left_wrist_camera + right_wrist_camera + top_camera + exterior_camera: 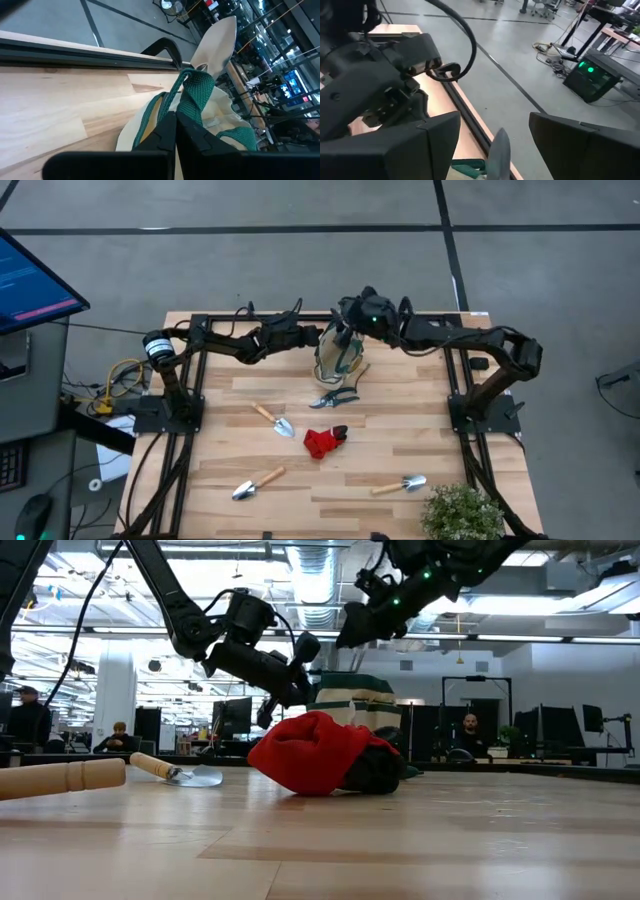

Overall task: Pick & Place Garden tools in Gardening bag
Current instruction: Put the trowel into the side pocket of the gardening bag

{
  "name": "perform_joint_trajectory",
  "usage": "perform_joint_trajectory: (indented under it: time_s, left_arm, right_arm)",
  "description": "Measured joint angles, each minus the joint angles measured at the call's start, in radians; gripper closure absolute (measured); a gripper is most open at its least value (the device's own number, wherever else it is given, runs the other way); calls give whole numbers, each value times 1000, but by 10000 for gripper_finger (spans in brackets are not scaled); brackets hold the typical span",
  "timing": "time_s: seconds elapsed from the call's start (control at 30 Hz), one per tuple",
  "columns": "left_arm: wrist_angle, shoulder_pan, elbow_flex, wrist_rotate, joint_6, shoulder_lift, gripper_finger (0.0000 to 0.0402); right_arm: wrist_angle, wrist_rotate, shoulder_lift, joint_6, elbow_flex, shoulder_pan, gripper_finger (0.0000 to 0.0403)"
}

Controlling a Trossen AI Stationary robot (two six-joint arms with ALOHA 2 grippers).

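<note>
The beige bag with green trim (338,358) stands at the table's far middle and shows behind the red-and-black glove (320,755) in the low view. My left gripper (312,338) is shut on the bag's green handle. A silver trowel blade (220,40) sticks up out of the bag. My right gripper (350,330) hovers open over the bag, its fingers on either side of the blade's tip (499,150) without touching it. Teal shears (335,395), a trowel (272,418), the glove (323,440) and two more tools (255,483) (400,485) lie on the table. My left gripper pinches the bag's green handle strap (192,97) between its two shut fingers, coming from the table's left. The strap runs up out of the fingers in a bunched loop. The bag's bottom rests on the table, and its beige mouth is drawn open beside the fingers.
A leafy potted plant (460,515) stands at the near right corner. A black frame rail (75,50) runs along the table's far edge behind the bag. A wooden tool handle (60,778) lies close to the low camera. People sit in the room beyond.
</note>
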Motion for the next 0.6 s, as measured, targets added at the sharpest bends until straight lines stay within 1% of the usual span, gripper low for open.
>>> perform_joint_trajectory:
  time_s: [0.13, 0.27, 0.37, 0.43, 0.6]
  left_arm:
    - [2, 0, 0, 46, 36, -3, 397]
    - [0, 2, 0, 70, 48, -14, 396]
    - [3, 9, -1, 76, 53, -30, 397]
    - [-4, 19, -1, 84, 70, -48, 397]
    - [-12, 35, -1, 86, 117, -98, 397]
  right_arm:
    - [-7, 62, 59, 14, 1, 7, 171]
    - [-24, 85, 126, 5, 55, 9, 171]
    - [-71, 176, 159, -31, 90, 19, 171]
    - [-88, 209, 163, -47, 103, 23, 171]
    - [-78, 206, 171, -38, 109, 18, 178]
